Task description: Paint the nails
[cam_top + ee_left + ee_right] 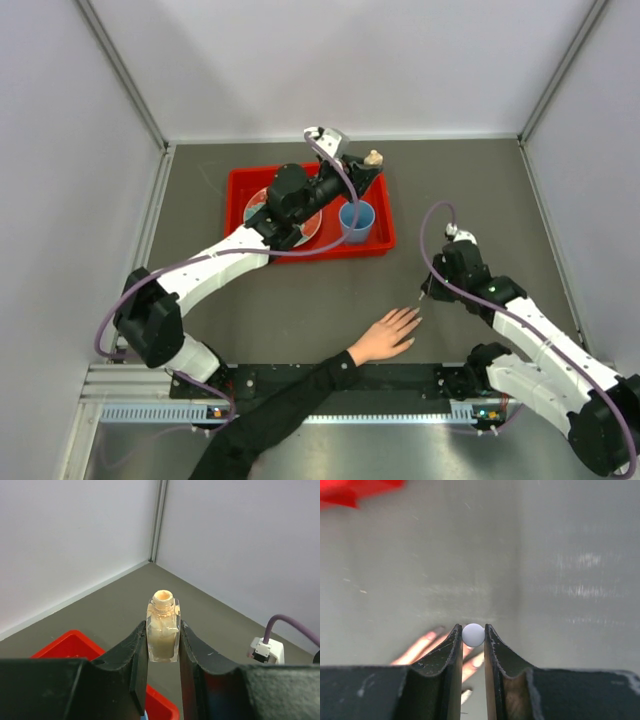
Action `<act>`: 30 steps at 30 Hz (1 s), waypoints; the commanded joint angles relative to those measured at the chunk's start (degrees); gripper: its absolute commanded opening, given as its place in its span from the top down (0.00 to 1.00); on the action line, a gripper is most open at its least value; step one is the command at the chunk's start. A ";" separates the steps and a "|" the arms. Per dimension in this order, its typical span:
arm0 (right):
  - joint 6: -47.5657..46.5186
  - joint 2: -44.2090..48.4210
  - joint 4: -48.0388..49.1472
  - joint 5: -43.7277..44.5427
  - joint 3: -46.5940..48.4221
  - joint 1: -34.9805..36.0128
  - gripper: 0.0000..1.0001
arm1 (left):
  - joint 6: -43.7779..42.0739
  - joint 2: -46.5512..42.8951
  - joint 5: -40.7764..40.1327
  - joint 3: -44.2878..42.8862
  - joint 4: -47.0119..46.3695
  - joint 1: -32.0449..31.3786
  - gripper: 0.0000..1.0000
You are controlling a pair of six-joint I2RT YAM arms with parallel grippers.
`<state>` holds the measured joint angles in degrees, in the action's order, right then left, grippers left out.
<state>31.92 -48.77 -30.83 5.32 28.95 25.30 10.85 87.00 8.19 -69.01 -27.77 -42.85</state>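
Observation:
My left gripper (367, 167) (163, 626) is shut on a small uncapped glass bottle of cream polish (373, 157) (163, 635), held upright above the far right corner of the red tray (385, 243). My right gripper (432, 284) (473, 631) is shut on the brush's white round cap (473, 635), with the thin brush (421, 297) pointing down just beyond the fingertips. A light-skinned hand (385, 336) with a black sleeve lies flat on the table. Its fingers (419, 649) and pale nails (478, 661) show blurred below the right jaws.
The red tray (65, 645) also holds a blue cup (356, 222) and a round plate (258, 210), partly under the left arm. The sleeved forearm (290, 400) crosses the near rail between the arm bases. Grey walls close in the table.

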 commanded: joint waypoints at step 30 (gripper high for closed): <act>-13.65 -2.81 -14.43 -32.22 50.72 2.37 1.00 | 10.07 -43.31 39.89 26.92 13.61 5.32 1.00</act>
<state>19.11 -49.93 -40.71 -20.73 67.64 25.52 21.17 46.92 44.40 -41.76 -16.82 -37.45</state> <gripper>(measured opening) 0.178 0.313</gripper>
